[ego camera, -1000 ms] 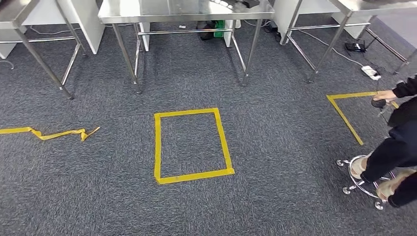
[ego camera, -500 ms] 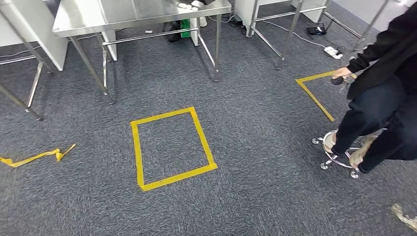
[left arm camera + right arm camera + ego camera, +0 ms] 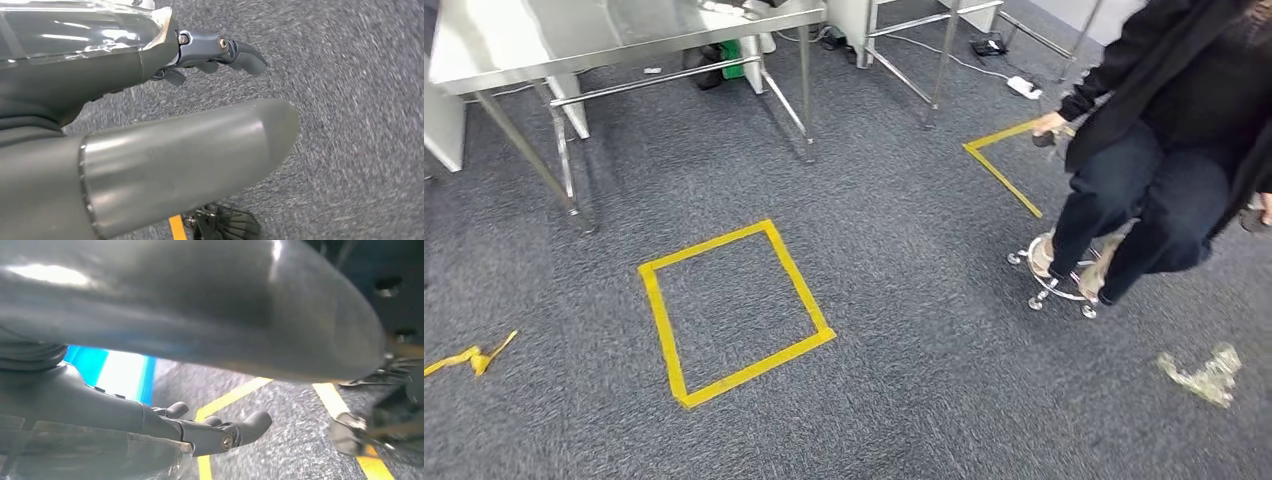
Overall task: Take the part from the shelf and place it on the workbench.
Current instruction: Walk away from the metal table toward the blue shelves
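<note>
My left hand hangs over grey carpet in the left wrist view, its dark fingers slightly bent and apart with nothing in them. My right hand hangs the same way in the right wrist view, fingers loose and empty above yellow floor tape. In the head view a steel workbench stands at the far left, with small items at its back edge.
A yellow tape square marks the carpet ahead. A person in dark clothes sits on a wheeled stool at the right, beside a yellow tape corner. Crumpled clear tape lies near right. More steel table legs stand behind.
The camera has swung to the right: the tables and tape square have slid left in the picture, and the seated person has come much further into view.
</note>
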